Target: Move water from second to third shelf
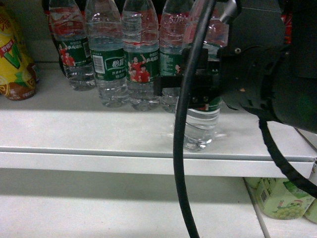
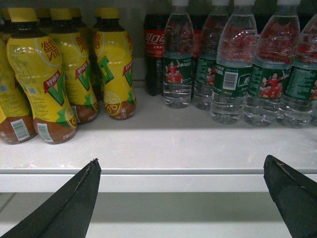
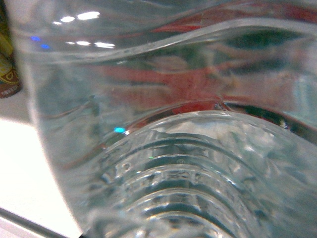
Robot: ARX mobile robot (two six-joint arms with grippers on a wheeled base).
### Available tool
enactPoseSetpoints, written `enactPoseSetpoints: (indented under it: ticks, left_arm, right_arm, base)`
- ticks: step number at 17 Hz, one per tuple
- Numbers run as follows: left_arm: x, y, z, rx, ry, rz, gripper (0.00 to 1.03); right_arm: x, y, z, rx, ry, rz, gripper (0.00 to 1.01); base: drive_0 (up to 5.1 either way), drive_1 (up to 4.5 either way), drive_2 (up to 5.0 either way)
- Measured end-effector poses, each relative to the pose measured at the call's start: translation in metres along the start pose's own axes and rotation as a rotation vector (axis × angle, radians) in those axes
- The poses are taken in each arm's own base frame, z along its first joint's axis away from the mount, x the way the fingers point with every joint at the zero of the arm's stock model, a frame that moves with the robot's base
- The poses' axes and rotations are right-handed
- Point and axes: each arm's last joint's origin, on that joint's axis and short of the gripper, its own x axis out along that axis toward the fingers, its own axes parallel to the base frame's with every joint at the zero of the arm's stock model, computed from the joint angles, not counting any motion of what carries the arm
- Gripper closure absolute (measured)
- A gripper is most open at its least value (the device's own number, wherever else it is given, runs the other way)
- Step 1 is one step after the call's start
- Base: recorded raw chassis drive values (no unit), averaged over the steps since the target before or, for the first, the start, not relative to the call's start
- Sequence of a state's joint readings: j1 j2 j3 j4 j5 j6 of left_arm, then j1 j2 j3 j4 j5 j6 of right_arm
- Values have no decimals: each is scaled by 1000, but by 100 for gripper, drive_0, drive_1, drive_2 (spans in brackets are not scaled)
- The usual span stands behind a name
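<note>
A clear ribbed water bottle (image 1: 200, 126) with a green label stands near the shelf's front edge, in front of a row of matching water bottles (image 1: 111, 59). My right gripper (image 1: 190, 84) reaches in from the right, its black fingers closed across this bottle's label. The bottle's clear body (image 3: 188, 163) fills the right wrist view and hides the jaws there. I cannot tell whether its base touches the shelf. My left gripper (image 2: 182, 163) hangs open and empty before the shelf edge. The water row (image 2: 233, 74) stands beyond it to the right.
Yellow drink bottles (image 2: 39, 84) crowd the shelf's left side, and a dark cola bottle (image 2: 154, 49) stands behind the water. The white shelf (image 1: 99, 134) has a lip along its front. Green cartons (image 1: 280, 198) sit below right. A black cable (image 1: 181, 163) hangs across the head view.
</note>
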State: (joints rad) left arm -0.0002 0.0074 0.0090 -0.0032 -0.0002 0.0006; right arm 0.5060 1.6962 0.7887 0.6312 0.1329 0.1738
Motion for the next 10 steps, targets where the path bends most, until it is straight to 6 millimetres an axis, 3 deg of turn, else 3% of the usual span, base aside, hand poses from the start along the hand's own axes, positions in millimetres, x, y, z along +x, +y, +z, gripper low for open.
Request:
enactPoseSetpoints:
  ticks: [7,10]
  left_arm:
    - [0,0,0,0,0,0,5]
    - [0,0,0,0,0,0,5]
  right_arm:
    - [-55,-37,-9,-49,4,-54,60]
    - [-79,-49,-3,-61,-39,-85,60]
  base:
    - [0,0,0]
    - [0,0,0]
